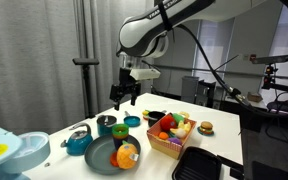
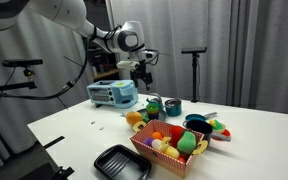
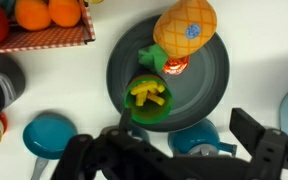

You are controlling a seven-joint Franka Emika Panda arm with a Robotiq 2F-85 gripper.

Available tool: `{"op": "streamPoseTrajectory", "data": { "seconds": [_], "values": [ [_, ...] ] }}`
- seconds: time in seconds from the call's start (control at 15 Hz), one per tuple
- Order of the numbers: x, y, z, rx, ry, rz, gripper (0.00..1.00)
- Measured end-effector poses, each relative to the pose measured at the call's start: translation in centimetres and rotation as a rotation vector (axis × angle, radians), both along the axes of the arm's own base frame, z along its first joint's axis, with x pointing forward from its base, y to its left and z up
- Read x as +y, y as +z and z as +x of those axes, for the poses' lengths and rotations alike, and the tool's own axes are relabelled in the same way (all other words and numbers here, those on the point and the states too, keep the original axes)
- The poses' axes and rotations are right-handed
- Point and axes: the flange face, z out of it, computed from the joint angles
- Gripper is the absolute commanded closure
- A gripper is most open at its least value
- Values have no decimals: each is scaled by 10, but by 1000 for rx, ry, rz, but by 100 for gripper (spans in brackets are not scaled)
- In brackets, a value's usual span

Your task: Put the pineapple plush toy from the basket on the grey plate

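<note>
**Pineapple on the plate, gripper empty above**

I am judging the placing step as done. The pineapple plush toy [image 3: 184, 25] is lying on the grey plate [image 3: 210, 82] near its rim, beside a green-and-yellow toy [image 3: 149, 97]. The gripper [image 3: 174, 150] is hovering above, jaws spread wide with nothing between them. The next move is only calling for backing away clear. The basket [image 3: 54, 38] is holding orange and red plush fruits.

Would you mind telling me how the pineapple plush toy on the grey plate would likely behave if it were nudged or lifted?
The pineapple plush toy looks stuffed and fabric-covered, so it is probably light and would squash rather than break. Lying on the grey plate, its rounded body might roll a little if pushed.
</note>
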Motion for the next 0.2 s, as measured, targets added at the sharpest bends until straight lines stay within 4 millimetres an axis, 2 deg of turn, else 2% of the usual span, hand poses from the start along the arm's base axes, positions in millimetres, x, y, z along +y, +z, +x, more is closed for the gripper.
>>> {"op": "streamPoseTrajectory", "data": {
  "seconds": [0.2],
  "values": [
    [1, -4, -1, 9, -25, 2, 0]
  ]
}}
